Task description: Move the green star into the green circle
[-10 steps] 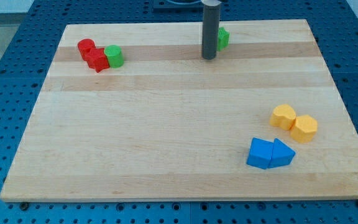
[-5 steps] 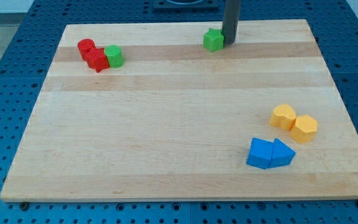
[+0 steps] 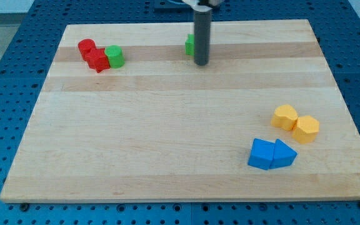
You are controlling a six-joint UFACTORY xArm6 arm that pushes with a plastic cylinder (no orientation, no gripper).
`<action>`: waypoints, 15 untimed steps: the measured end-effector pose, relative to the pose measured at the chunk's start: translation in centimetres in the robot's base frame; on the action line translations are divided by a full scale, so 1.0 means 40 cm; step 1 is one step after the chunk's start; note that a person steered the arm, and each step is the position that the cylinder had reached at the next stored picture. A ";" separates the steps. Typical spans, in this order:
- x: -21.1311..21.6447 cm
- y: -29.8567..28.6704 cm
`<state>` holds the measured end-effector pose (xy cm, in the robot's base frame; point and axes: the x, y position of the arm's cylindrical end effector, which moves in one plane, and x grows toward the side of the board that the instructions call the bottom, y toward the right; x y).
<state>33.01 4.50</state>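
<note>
The green star (image 3: pixel 190 45) lies near the view's top centre of the wooden board, mostly hidden behind my rod. My tip (image 3: pixel 201 63) rests on the board just right of and below the star, touching or nearly touching it. The green circle (image 3: pixel 114 57) is a small green cylinder at the view's upper left, about 120 pixels left of the star.
A red star (image 3: pixel 97 60) and a red cylinder (image 3: pixel 87 47) sit against the green circle's left side. Two yellow blocks (image 3: pixel 296 123) and two blue blocks (image 3: pixel 271 154) lie at the view's lower right. The wooden board (image 3: pixel 167 125) sits on a blue pegboard.
My rod swung from the star's right side to its lower right front. The green star has slid left by roughly 40 pixels toward the green circle.
</note>
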 end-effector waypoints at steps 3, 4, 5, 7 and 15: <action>-0.192 -0.006; -0.181 -0.042; -0.151 -0.076; -0.124 -0.131; 0.024 -0.051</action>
<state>33.95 2.46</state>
